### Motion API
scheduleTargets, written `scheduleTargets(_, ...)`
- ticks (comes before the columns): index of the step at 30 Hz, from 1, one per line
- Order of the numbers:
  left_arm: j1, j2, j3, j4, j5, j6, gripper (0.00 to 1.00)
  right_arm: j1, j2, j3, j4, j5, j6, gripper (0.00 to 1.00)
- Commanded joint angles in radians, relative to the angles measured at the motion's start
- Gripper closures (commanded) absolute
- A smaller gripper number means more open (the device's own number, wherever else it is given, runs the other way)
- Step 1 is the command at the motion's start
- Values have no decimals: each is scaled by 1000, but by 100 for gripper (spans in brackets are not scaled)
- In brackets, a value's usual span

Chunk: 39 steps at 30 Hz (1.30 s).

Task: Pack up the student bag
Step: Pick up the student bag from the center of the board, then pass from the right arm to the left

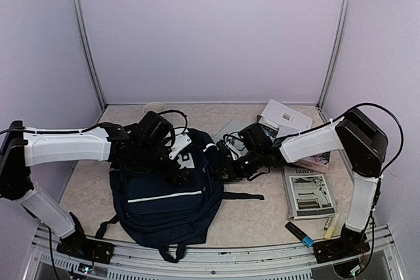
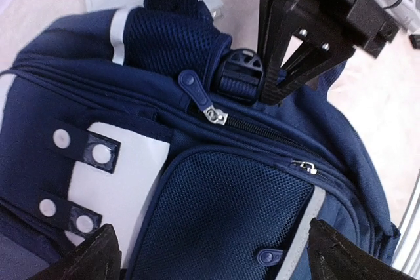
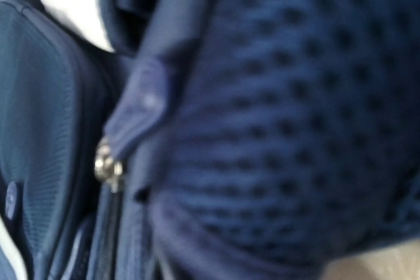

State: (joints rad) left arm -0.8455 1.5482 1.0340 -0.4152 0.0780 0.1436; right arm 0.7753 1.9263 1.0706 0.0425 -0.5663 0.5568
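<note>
Two arms meet over the top end of the bag [image 1: 167, 195], a navy backpack lying front up in the middle of the desk [image 1: 262, 221]. The left arm [image 1: 65, 145] reaches in from the left and hangs the left jaws just above the bag's upper front. In the left wrist view they stand wide apart at the bottom corners, holding nothing, with a mesh pocket [image 2: 230, 201] between them. The right arm [image 1: 315, 141] comes in from the right, and the right jaws are down at the bag's right edge, just beside a black buckle [image 2: 239, 73] and a mesh strap [image 2: 174, 37]. Their tips look close together, but I cannot tell whether they pinch anything. A zip pull [image 2: 195, 86] lies just left of the buckle, and the zip beside it looks shut. Booklets [image 1: 308, 191] and a pen [image 1: 298, 233] lie on the desk to the right, apart from the bag. The step in hand looks like opening, since nothing can go in until a zip is drawn. The next move likely calls for one pair of jaws to close on the small flat pull and drag it along its track while the other pins the soft fabric.
</note>
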Motion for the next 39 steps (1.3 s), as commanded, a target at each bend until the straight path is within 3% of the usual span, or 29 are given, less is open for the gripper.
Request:
scheduleTargets(1, -1, -151, -24, 89, -10, 37, 4, 6, -126, 100, -142, 76, -208, 100)
scheduleTargets(8, -14, -366, -4, 96, -32, 91, 3, 6, -240, 312, -417, 256, -536, 100)
scheduleTargets(15, -18, -494, 49, 86, -44, 142, 1, 19, -291, 584, -592, 182, -774, 100)
scheduleTargets(20, -60, -488, 157, 10, -85, 229, 1, 28, -332, 686, -645, 78, -896, 100)
scheduleTargets(27, -114, -442, 257, -21, -129, 311, 1, 38, -346, 723, -683, 83, -982, 100)
scheduleTargets(34, -131, -281, 432, -145, -233, 495, 1, 63, -283, 844, -823, 4, -1107, 100)
scheduleTargets(39, -130, -232, 519, -226, -105, 553, 1, 79, -252, 894, -893, -63, -1164, 100)
